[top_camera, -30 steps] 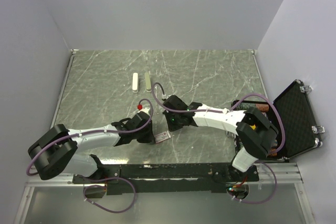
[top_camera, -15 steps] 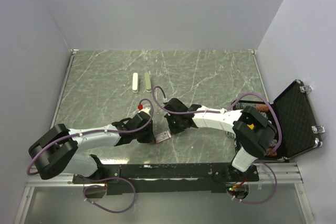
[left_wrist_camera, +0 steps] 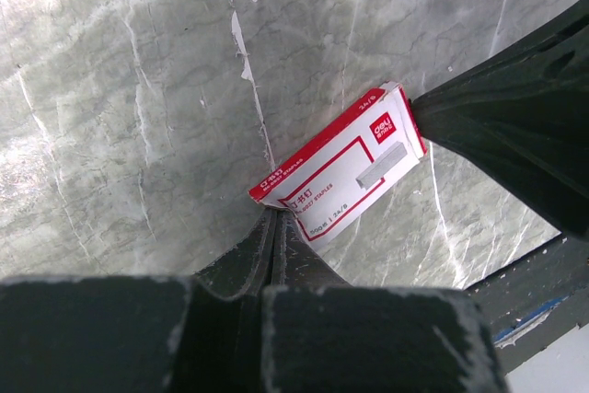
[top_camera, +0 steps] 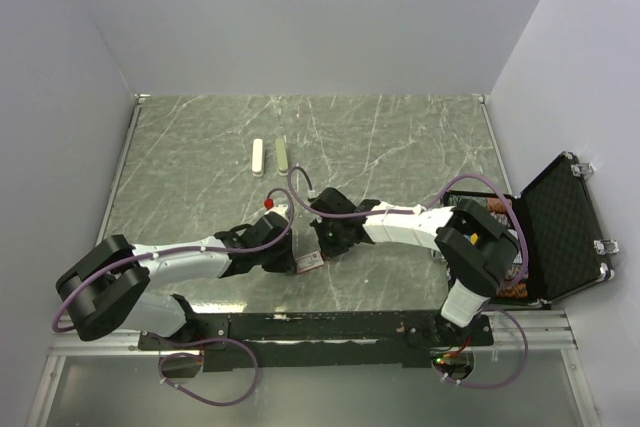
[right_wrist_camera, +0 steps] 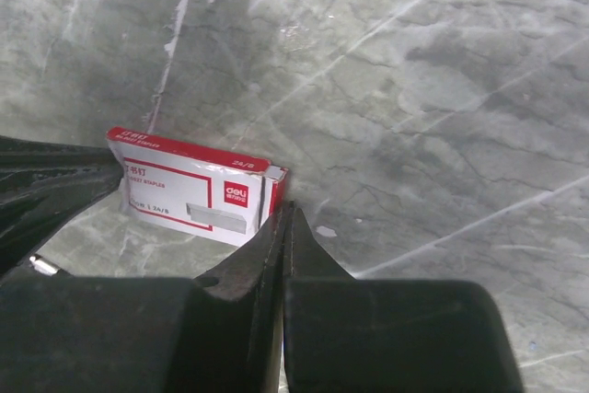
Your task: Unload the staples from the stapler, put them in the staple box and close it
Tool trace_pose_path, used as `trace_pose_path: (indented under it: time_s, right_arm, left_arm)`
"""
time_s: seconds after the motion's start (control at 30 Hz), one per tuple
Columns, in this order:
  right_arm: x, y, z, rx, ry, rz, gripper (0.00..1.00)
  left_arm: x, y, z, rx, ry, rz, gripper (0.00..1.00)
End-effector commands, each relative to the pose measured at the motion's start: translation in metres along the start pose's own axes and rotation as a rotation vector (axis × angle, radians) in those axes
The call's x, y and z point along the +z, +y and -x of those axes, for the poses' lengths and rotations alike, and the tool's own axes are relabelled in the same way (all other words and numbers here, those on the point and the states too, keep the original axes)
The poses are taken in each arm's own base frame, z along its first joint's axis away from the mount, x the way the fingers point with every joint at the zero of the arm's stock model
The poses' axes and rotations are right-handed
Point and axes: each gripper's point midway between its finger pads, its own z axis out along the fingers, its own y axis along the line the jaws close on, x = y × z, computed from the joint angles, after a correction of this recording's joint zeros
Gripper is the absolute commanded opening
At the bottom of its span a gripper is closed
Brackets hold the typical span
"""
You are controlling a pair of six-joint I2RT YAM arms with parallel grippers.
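The stapler lies far back on the table as two long pieces side by side, an olive-green one [top_camera: 282, 155] and a whitish one [top_camera: 258, 157]. No loose silver staples show. A small red-and-white flat box [top_camera: 309, 261] lies between my grippers; it also shows in the left wrist view [left_wrist_camera: 340, 158] and in the right wrist view [right_wrist_camera: 193, 192]. My left gripper [top_camera: 296, 263] [left_wrist_camera: 274, 215] is shut and empty, with its tips against the box's left end. My right gripper [top_camera: 320, 249] [right_wrist_camera: 288, 209] is shut and empty, with its tips against the box's other end.
An open black case [top_camera: 562, 232] stands at the table's right edge, beside the right arm's base. Grey walls close in the table at the back and on both sides. A black rail [top_camera: 330, 328] runs along the near edge.
The right arm's elbow has drawn to the left and its gripper has edged closer to the box. The left arm, the box and the stapler pieces have stayed put.
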Motion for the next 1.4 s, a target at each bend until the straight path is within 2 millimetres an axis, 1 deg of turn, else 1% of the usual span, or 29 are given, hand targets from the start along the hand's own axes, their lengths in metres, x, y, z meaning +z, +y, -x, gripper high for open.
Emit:
trace_pose_path:
  time_s: [0.0, 0.33, 0.43, 0.5, 0.67, 0.83, 0.87, 0.9, 0.93, 1.0, 1.03, 1.07, 1.13, 1.2, 1.27, 1.33, 1.37]
  right_arm:
    - [0.0, 0.022, 0.004, -0.032, -0.009, 0.095, 0.0]
    - [-0.002, 0.044, 0.003, -0.106, -0.012, 0.187, 0.0]
    - [-0.002, 0.042, 0.003, -0.104, -0.014, 0.177, 0.0]
    - [-0.003, 0.036, 0.004, -0.103, -0.02, 0.146, 0.0]
    - [-0.01, 0.009, 0.013, -0.103, -0.055, 0.016, 0.0]
    - [-0.027, -0.014, 0.028, -0.078, -0.119, -0.071, 0.0]
    - [-0.031, -0.015, 0.031, -0.074, -0.128, -0.073, 0.0]
    - [-0.036, -0.021, 0.038, -0.069, -0.158, -0.1, 0.0]
    - [-0.038, -0.025, 0.039, -0.065, -0.167, -0.121, 0.0]
    - [-0.044, -0.032, 0.046, -0.051, -0.192, -0.151, 0.05]
    - [-0.046, -0.036, 0.049, -0.046, -0.202, -0.173, 0.09]
    - [-0.05, -0.039, 0.053, -0.041, -0.213, -0.187, 0.11]
    - [-0.055, -0.044, 0.059, -0.036, -0.234, -0.206, 0.18]
    - [-0.063, -0.047, 0.066, -0.035, -0.272, -0.221, 0.2]
    - [-0.072, -0.048, 0.074, -0.037, -0.316, -0.223, 0.24]
    - [-0.085, -0.051, 0.082, -0.035, -0.364, -0.235, 0.36]
    - [-0.092, -0.051, 0.086, -0.036, -0.391, -0.243, 0.4]
  left_arm:
    - [-0.001, -0.009, 0.005, 0.015, -0.008, -0.016, 0.01]
    - [-0.001, -0.011, 0.007, 0.02, -0.018, -0.023, 0.01]
    - [-0.001, -0.01, 0.007, 0.018, -0.022, -0.019, 0.01]
    - [-0.001, -0.01, 0.008, 0.018, -0.025, -0.018, 0.01]
    - [-0.003, -0.007, 0.013, 0.026, -0.046, -0.001, 0.01]
    - [-0.006, 0.0, 0.018, 0.038, -0.066, 0.044, 0.01]
    - [-0.008, 0.0, 0.02, 0.041, -0.076, 0.049, 0.01]
    - [-0.01, 0.001, 0.023, 0.04, -0.087, 0.054, 0.01]
    - [-0.012, 0.001, 0.025, 0.04, -0.096, 0.059, 0.01]
    - [-0.016, 0.002, 0.03, 0.044, -0.115, 0.074, 0.01]
    - [-0.019, 0.004, 0.034, 0.049, -0.127, 0.089, 0.01]
    - [-0.022, 0.005, 0.036, 0.055, -0.136, 0.103, 0.04]
    - [-0.029, 0.005, 0.045, 0.061, -0.162, 0.12, 0.1]
    - [-0.037, 0.003, 0.056, 0.066, -0.201, 0.125, 0.16]
    - [-0.046, -0.001, 0.067, 0.072, -0.244, 0.125, 0.27]
    - [-0.054, -0.002, 0.077, 0.08, -0.282, 0.13, 0.33]
    - [-0.058, -0.004, 0.083, 0.085, -0.302, 0.131, 0.34]
